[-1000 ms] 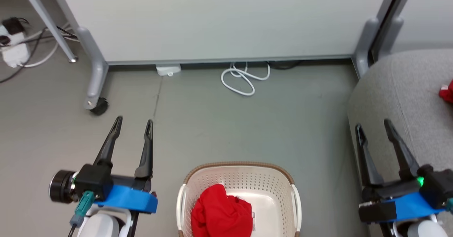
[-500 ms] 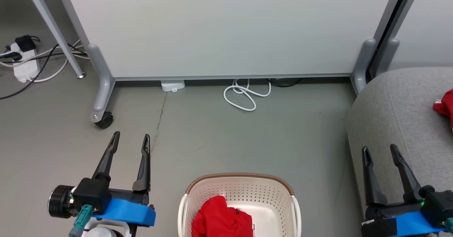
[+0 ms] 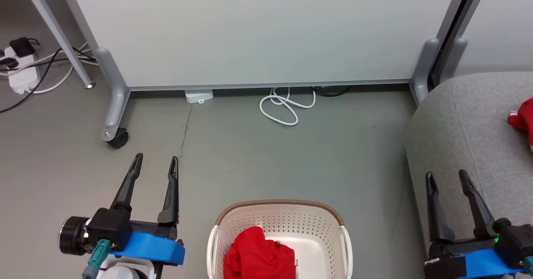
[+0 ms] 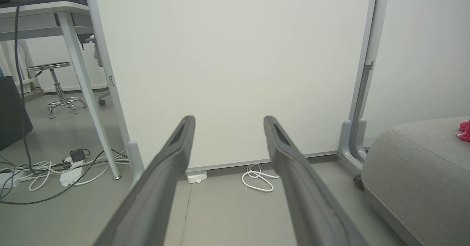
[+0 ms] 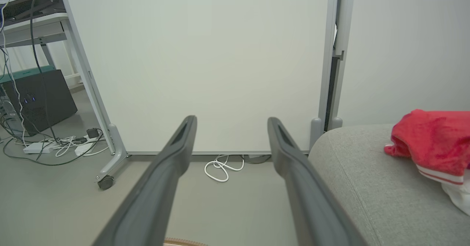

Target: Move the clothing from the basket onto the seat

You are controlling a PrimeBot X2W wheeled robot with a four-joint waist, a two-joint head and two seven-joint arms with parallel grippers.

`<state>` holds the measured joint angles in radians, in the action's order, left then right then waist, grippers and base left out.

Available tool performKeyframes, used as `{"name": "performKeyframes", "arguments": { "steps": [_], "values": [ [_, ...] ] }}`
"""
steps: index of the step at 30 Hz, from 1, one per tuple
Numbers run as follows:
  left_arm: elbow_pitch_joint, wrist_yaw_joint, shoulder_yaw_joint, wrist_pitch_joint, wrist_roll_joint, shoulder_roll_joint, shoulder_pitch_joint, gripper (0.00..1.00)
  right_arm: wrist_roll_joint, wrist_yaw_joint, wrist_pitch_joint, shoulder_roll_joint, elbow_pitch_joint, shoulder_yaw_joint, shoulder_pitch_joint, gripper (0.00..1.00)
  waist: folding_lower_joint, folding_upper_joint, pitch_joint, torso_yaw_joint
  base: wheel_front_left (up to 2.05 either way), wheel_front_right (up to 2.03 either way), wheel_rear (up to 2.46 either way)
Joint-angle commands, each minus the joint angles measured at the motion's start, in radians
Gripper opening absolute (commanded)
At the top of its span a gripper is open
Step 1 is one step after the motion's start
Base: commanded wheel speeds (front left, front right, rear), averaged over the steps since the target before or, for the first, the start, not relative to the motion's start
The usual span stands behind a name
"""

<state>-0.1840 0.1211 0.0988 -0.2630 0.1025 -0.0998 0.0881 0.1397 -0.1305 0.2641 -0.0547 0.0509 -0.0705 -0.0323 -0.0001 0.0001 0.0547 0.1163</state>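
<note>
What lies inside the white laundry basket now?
One bunched red garment lies inside the basket, toward its left side; bare basket floor shows beside it. Whatever is under the garment is covered, and the basket's near end is cut off.

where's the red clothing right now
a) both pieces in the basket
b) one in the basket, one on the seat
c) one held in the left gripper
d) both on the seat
b: one red garment sits in the basket and a second red garment lies on the grey seat, while the left gripper and right gripper are open and empty.
</note>
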Motion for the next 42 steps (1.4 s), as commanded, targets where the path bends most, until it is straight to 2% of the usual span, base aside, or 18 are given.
{"name": "performKeyframes", "arguments": {
  "steps": [1,7,11,18,26,34,42],
  "values": [
    [-0.002,0.004,-0.006,-0.003,-0.007,0.001,0.011,1.0,-0.007,0.0,0.001,0.004,-0.004,-0.001,-0.002,1.0,0.0001,-0.0001,0.002,-0.001,0.0,0.0,0.0],
    [-0.015,0.008,0.011,-0.003,-0.01,0.001,0.033,1.0,-0.008,0.0,0.001,0.004,-0.01,0.003,0.013,1.0,0.0001,-0.0001,0.021,-0.005,0.0,0.0,0.0],
    [-0.068,0.012,0.075,-0.003,-0.008,-0.02,0.091,1.0,-0.016,0.0,0.001,-0.001,-0.02,0.017,0.05,1.0,0.0001,-0.0001,0.062,-0.013,0.0,0.0,0.0],
    [-0.241,0.009,0.304,-0.003,0.033,-0.089,0.285,1.0,-0.016,0.0,0.0,-0.05,-0.039,0.06,0.166,1.0,0.0001,-0.0001,0.197,-0.047,0.0,0.0,0.0],
    [-0.501,0.009,0.595,-0.003,0.084,-0.122,0.509,1.0,-0.011,0.0,0.0,-0.106,-0.053,0.117,0.32,1.0,0.0001,-0.0001,0.375,-0.103,0.0,0.0,0.0],
    [-0.75,0.009,0.884,-0.002,0.157,-0.123,0.698,1.0,-0.018,0.0,0.001,-0.125,-0.073,0.139,0.415,1.0,0.0001,-0.0001,0.542,-0.14,0.0,0.0,0.0],
    [-0.891,0.009,1.131,0.036,0.236,-0.115,0.839,1.0,-0.028,0.0,0.0,-0.124,-0.112,0.162,0.493,1.0,0.0001,-0.0001,0.707,-0.175,0.0,0.0,0.0]
  ]
}}
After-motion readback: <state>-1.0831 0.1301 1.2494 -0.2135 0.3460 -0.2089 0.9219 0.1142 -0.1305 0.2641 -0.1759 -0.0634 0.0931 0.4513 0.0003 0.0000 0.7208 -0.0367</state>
